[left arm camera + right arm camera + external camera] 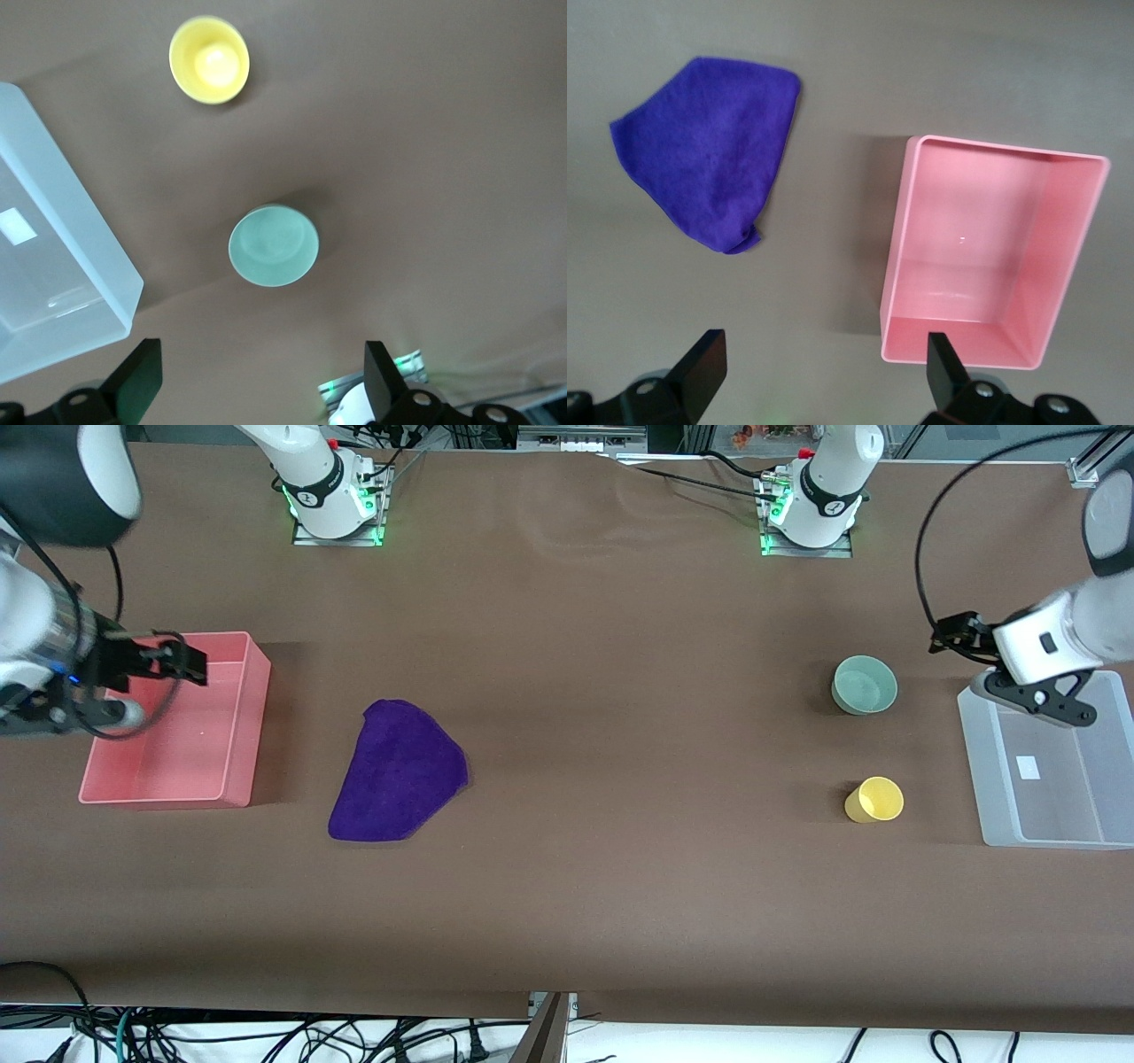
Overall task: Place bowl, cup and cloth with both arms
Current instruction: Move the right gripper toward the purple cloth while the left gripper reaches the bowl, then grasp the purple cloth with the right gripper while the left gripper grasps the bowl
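Cup [874, 799] nearest the camera, bowl [865, 685] farther back, both beside the clear bin [1045, 766]. Left gripper [1050, 704], fingers spread wide and empty, hangs over that bin's edge, apart from both. Cloth [397, 771] lies flat beside the pink bin [177, 719]; right gripper [173, 664], wide and empty, hangs over it.

A brown cloth-covered table [567, 646] is seen carrying a deep purple fabric cloth [396, 771], a pink plastic bin [232, 731], a pale mint-green bowl [864, 685], a yellow tapered cup [874, 800] and a translucent plastic bin [983, 775].
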{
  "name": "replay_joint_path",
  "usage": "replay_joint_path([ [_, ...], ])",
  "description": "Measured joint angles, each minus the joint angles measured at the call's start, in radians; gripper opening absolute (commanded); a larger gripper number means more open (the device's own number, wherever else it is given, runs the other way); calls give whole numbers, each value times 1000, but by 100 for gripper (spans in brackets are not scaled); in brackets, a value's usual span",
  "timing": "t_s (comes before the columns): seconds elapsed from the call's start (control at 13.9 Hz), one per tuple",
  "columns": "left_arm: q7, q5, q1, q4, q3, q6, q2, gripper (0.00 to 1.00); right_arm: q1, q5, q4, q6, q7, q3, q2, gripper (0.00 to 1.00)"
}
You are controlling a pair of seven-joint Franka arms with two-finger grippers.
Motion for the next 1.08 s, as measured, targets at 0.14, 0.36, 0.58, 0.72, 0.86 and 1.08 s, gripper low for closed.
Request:
replay_joint_path([
  [0.14,83,0,47,-88,0,131,26,100,24,3,-3,48,0,3,69,100],
  [0.36,118,0,97,-311,0,394,23,100,53,55,-38,170,13,6,156,100],
  [0.58,121,0,104,-521,-3,656,20,100,56,79,-199,397,115,43,180,100],
  [0.72,134,0,104,-626,-5,799,23,98,61,79,-323,552,151,71,190,100],
  [0.86,153,0,104,-695,-5,910,38,56,71,79,-419,692,162,84,215,100],
  [1.08,223,0,105,-726,-5,1008,93,0,88,79,-468,821,163,86,266,93],
])
